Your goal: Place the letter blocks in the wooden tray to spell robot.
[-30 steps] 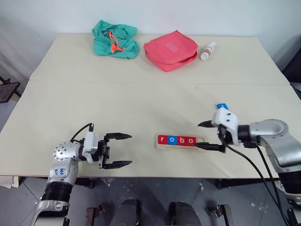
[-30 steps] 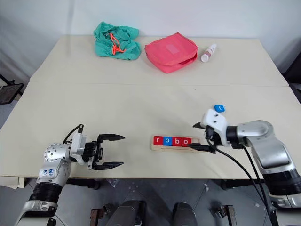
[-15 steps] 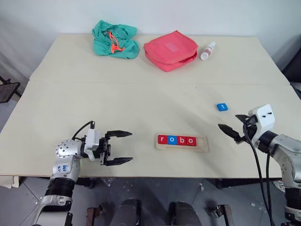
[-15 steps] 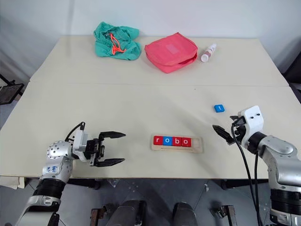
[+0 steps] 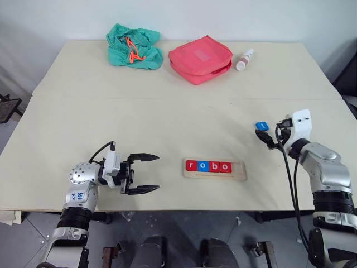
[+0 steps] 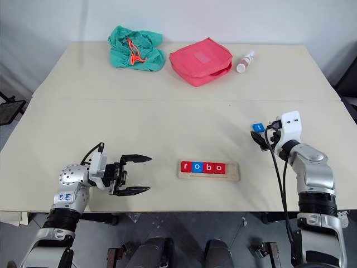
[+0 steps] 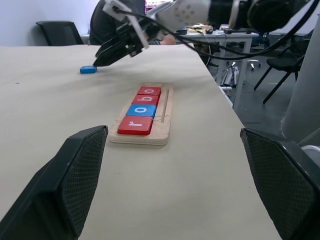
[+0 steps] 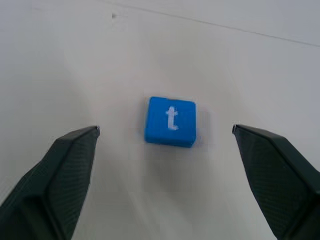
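Right wrist view: blue t block (image 8: 170,121) is being framed between spread right gripper (image 8: 165,137) fingers; descent and closing judged next, then wooden tray (image 5: 236,173) placement.

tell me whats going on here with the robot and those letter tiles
The robot is spelling "robot" in a wooden tray. Four tiles reading r, o, b, o already sit in it. The last one, a blue t tile, lies flat on the table, and the open right gripper is lined up on it without touching. The left gripper is open, holding nothing.
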Tool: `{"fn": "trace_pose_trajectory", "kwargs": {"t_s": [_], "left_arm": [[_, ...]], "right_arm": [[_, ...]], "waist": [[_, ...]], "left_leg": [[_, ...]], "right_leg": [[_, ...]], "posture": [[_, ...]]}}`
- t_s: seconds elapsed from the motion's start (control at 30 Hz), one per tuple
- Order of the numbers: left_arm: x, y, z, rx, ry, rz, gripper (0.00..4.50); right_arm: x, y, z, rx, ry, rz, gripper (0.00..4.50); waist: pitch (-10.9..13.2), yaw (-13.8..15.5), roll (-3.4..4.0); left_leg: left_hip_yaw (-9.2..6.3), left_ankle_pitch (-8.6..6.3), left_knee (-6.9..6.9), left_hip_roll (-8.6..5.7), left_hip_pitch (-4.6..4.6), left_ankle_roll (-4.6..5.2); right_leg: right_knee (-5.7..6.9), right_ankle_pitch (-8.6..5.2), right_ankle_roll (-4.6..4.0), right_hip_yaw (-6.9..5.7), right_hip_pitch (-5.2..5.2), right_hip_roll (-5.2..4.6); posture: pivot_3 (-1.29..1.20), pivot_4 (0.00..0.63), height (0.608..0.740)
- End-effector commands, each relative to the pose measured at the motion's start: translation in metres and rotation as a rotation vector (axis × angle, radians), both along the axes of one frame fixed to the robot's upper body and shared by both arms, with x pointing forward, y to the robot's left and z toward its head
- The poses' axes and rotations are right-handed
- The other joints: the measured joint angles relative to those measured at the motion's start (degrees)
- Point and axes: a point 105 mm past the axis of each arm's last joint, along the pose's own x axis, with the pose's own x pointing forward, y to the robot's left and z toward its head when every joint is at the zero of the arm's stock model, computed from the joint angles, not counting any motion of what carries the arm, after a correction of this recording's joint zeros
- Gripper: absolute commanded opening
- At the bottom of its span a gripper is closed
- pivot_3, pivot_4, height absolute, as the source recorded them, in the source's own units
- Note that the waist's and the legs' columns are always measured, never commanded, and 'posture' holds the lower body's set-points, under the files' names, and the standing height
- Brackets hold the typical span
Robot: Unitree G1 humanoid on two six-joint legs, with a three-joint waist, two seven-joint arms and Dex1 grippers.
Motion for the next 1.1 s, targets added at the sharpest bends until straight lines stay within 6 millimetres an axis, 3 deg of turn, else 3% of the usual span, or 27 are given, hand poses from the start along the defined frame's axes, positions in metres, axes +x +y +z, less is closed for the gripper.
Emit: {"fn": "trace_pose_trajectory", "kwargs": {"t_s": [0.03,0.23,0.4,0.53,0.73,0.83,1.1], "left_arm": [[-0.005,0.003,0.005,0.01,-0.027,-0.003,4.5],[-0.008,0.005,0.006,0.012,-0.027,0.017,4.5],[-0.01,0.006,0.005,0.013,-0.027,0.026,4.5],[-0.01,0.005,0.005,0.011,-0.027,0.025,4.5],[-0.009,0.003,0.004,0.009,-0.027,0.009,4.5],[-0.008,0.002,0.004,0.012,-0.022,-0.008,4.5],[-0.004,0.001,0.006,0.015,-0.021,-0.042,4.5]], "right_arm": [[0.012,0.0,0.003,-0.014,-0.025,-0.021,4.46],[0.022,-0.001,-0.01,0.015,0.025,-0.061,4.46],[0.023,-0.003,-0.018,0.002,0.028,-0.084,2.93],[0.019,-0.006,-0.006,0.012,-0.031,-0.106,1.5],[0.001,-0.001,0.014,0.01,-0.115,-0.103,1.49],[-0.023,0.006,0.028,0.038,-0.159,-0.118,1.49],[-0.091,0.028,0.011,0.078,-0.066,-0.133,1.49]], "waist": [[0.0,-0.08,0.0],[0.0,-0.09,0.01],[0.0,-0.01,0.01],[0.0,0.16,0.01],[0.01,0.03,0.02],[0.04,0.16,0.07],[0.04,0.48,0.07]], "left_leg": [[0.01,0.0,0.0,0.01,0.0,0.0],[-0.02,0.0,0.01,0.01,0.0,0.0],[-0.03,0.0,0.04,0.01,0.01,0.0],[-0.07,0.0,0.05,0.01,0.0,0.0],[-0.05,0.0,-0.01,0.01,-0.03,0.0],[-0.03,0.0,-0.02,0.02,-0.03,0.0],[-0.03,0.0,-0.01,-0.02,-0.04,-0.01]], "right_leg": [[0.0,0.0,0.0,-0.01,0.0,0.0],[0.01,0.0,0.0,0.0,0.0,0.0],[0.02,0.0,0.0,0.01,0.02,0.01],[0.03,0.0,0.0,0.01,0.02,0.01],[0.02,0.0,0.0,0.02,-0.01,0.0],[0.02,0.0,0.0,0.04,-0.04,0.01],[0.09,0.0,0.0,0.12,-0.07,0.01]], "posture": [[0.0,0.15,0.74],[0.0,0.15,0.74],[0.0,0.15,0.74],[0.0,0.15,0.74],[0.0,0.15,0.74],[0.0,0.15,0.74],[0.0,0.15,0.74]]}}
